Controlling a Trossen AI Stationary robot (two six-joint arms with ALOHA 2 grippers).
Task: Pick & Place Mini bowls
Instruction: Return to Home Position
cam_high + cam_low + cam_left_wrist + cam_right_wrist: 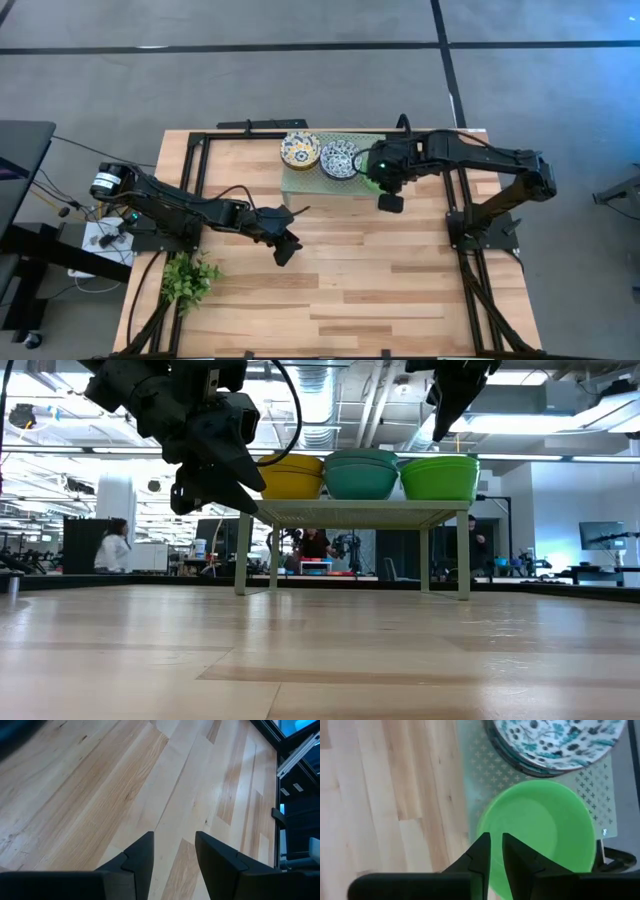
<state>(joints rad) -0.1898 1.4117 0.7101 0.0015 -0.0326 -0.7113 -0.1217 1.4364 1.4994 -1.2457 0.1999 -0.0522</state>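
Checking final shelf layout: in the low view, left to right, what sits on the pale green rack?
On the pale green perforated rack: yellow-sided round mini bowls → teal-sided round mini bowls → plain bright green round mini bowls.

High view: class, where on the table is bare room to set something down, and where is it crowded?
Free: the bare wood of the table between the plant and the right arm's base. Crowded: the rack, filled by the mini bowls, right gripper over its right end, left gripper before it.
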